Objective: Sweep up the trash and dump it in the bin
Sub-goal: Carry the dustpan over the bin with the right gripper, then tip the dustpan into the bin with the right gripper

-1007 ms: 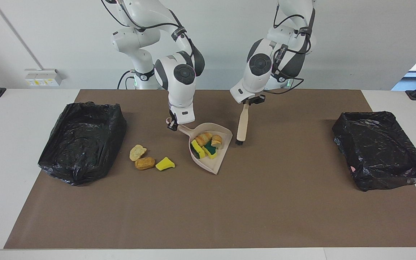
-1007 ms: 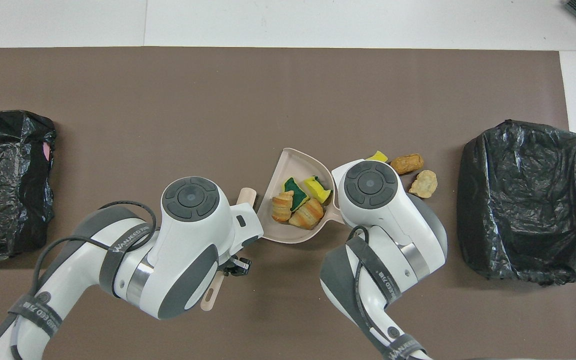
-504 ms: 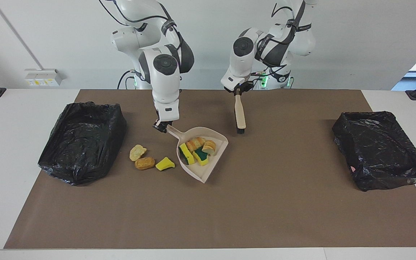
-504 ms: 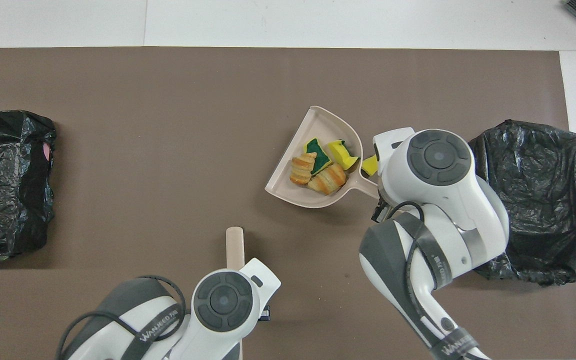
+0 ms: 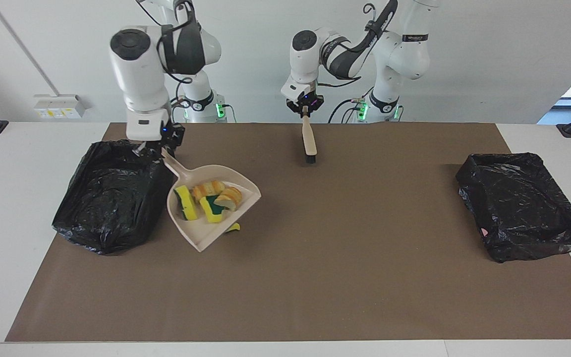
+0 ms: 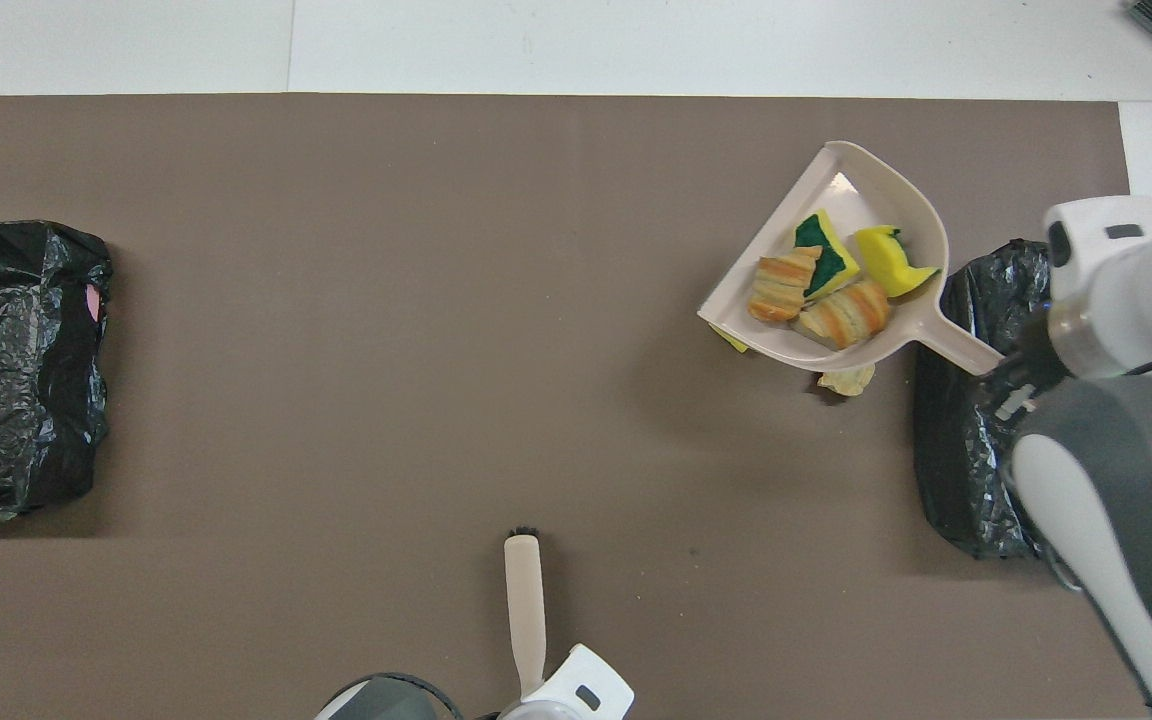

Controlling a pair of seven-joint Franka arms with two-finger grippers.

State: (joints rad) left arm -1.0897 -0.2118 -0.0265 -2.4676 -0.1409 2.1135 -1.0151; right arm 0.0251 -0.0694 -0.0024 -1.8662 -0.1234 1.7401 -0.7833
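My right gripper [image 5: 159, 148] [image 6: 1011, 372] is shut on the handle of the beige dustpan [image 5: 194, 230] [image 6: 851, 190], held up in the air beside the black-bagged bin [image 5: 107, 198] [image 6: 966, 470] at the right arm's end of the table. In the pan lie several pieces of trash: two yellow sponge bits [image 5: 184, 202] [image 6: 891, 262] and two croissant-like lumps [image 5: 208, 188] [image 6: 781, 287]. Under the pan, on the mat, a yellow scrap [image 5: 234, 228] [image 6: 733, 342] and a pale lump [image 6: 846, 380] peek out. My left gripper [image 5: 306, 110] is shut on the beige brush [image 5: 308, 141] [image 6: 524, 610], which hangs bristles down.
A second black-bagged bin [image 5: 521, 203] [image 6: 6, 360] stands at the left arm's end of the table. A brown mat [image 5: 345, 267] covers the table's middle. The brush hangs over the mat's edge nearest the robots.
The right arm has lifted the loaded dustpan and carried it toward the bin at its end, over the loose scraps. The left arm has pulled the brush down and back toward the robots.
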